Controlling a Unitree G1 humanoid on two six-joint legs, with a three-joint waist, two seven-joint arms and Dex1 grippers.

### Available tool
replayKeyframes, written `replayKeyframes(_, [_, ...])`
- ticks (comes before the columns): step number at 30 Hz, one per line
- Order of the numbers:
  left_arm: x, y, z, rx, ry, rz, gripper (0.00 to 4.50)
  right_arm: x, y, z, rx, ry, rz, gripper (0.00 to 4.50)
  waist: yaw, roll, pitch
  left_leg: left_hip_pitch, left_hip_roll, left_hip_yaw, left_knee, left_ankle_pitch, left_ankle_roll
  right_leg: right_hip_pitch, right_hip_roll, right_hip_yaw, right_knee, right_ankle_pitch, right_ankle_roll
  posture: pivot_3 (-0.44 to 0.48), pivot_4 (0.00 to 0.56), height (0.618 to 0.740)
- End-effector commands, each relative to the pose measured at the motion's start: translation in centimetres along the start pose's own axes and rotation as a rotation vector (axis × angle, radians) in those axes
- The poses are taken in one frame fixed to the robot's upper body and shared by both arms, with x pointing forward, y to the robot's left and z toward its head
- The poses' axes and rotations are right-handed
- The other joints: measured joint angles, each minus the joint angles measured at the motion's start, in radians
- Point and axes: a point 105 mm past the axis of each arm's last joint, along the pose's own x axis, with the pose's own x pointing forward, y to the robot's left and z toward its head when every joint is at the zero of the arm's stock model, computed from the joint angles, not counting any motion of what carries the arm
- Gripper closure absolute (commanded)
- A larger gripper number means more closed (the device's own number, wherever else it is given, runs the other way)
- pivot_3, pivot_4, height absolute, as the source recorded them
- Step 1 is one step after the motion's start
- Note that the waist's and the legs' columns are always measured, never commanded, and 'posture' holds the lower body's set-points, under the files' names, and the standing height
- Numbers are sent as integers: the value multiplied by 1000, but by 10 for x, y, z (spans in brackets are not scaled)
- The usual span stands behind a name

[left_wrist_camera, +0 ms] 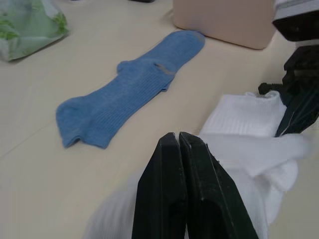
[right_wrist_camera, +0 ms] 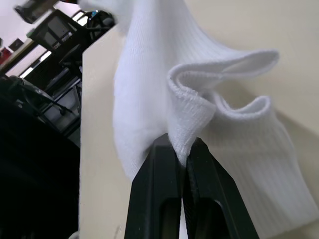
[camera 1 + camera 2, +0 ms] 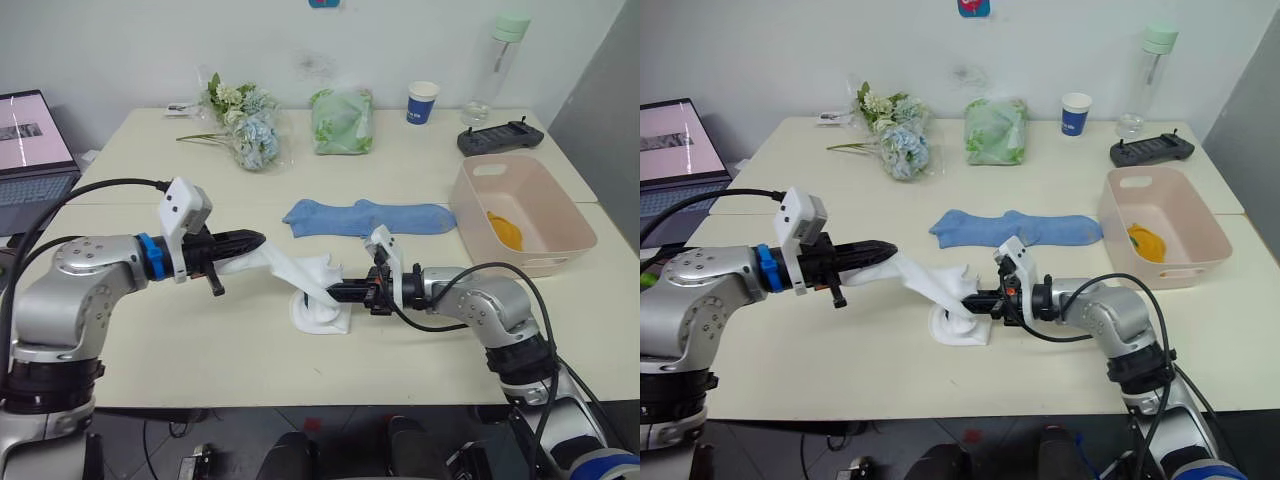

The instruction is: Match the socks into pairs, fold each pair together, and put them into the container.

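The left gripper point(image 3: 262, 241) has its black fingers point(image 1: 184, 194) pressed together on one end of a white sock point(image 3: 285, 268), holding it lifted above the cream table point(image 3: 180, 340); the right gripper point(image 3: 335, 292) pinches the cuff of the same sock between its closed fingers point(image 2: 172, 199), so the fabric stretches in a sagging band between the two arms; under the right gripper a second white sock point(image 3: 320, 318) lies crumpled on the table, touching the hanging part of the first. Behind them, near the table's middle, the two light blue socks point(image 3: 365, 217) lie flat and end to end, their far tip just beside the container point(image 3: 520, 215); that pale pink tub stands at the table's right edge with a mustard-yellow sock point(image 3: 505, 232) lying on its floor. Along the far side of the table rest a bunch of artificial flowers point(image 3: 243, 122), a green patterned cloth bundle point(image 3: 342, 120), a blue-and-white paper cup point(image 3: 422, 102), a clear bottle with a green cap point(image 3: 497, 65) and a dark handheld controller point(image 3: 500, 137); an open laptop point(image 3: 35, 150) sits off the table's left side.
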Motion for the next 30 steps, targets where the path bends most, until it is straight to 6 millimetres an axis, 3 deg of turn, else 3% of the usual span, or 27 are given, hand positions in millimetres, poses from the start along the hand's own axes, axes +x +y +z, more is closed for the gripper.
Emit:
replayKeyframes(1, [0,-14,-11,12,23,-22,4496,0,4,18,-60,-41,27,4500,-1,0,0,0,0,0,0,0,0,0,0,0,0,0,0,0,150,740])
replayKeyframes(12, [21,-30,-8,-38,-64,-50,4496,-39,0,18,-40,-52,-26,4500,20,0,0,0,1,0,-1,0,0,-1,0,0,0,0,0,0,150,740])
replayKeyframes(19, [44,-32,5,-162,-159,-117,4496,-60,-1,17,-9,-73,-65,4500,22,0,0,0,0,0,-1,0,0,0,0,0,0,0,0,0,150,740])
replayKeyframes(30, [75,-44,-15,-47,-74,-226,4496,-76,-5,7,80,-122,-112,4500,22,0,0,0,0,1,-2,0,0,0,1,0,0,0,0,0,150,740])
